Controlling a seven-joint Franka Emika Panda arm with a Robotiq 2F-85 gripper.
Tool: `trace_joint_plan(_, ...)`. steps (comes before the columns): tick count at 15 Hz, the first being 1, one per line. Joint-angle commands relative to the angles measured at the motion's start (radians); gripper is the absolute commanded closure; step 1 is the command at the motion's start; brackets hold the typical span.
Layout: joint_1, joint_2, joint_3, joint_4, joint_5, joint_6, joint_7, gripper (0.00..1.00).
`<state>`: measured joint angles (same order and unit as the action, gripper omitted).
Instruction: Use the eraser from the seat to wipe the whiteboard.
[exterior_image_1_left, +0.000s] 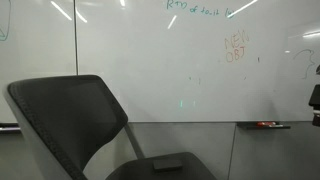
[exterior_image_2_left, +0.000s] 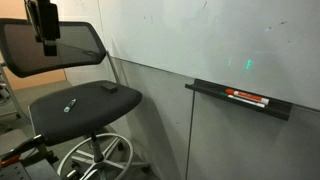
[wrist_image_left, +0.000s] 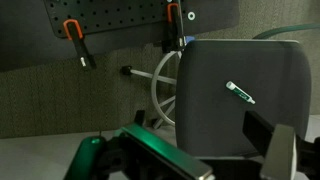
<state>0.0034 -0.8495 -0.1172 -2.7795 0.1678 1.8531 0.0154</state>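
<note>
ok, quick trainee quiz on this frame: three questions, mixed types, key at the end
1. True or false: the eraser lies on the ledge of the whiteboard.
2. What lies on the seat along with the eraser? A: a cup. B: a marker. C: a cloth.
3. Fill in: the gripper holds nothing; its jaws are ___.

Key: 1 false, it lies on the seat. 2 B. 3 open.
</note>
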Motion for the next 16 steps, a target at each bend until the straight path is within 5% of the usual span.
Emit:
trace_joint_plan(1, -0.020, 0.002, 0.017, 0.003, 0.013, -0.004, -0.013, 0.00)
trace_joint_plan(16, 0.016, 0.050, 0.034, 0.021, -0.005, -0.007, -0.071, 0.00)
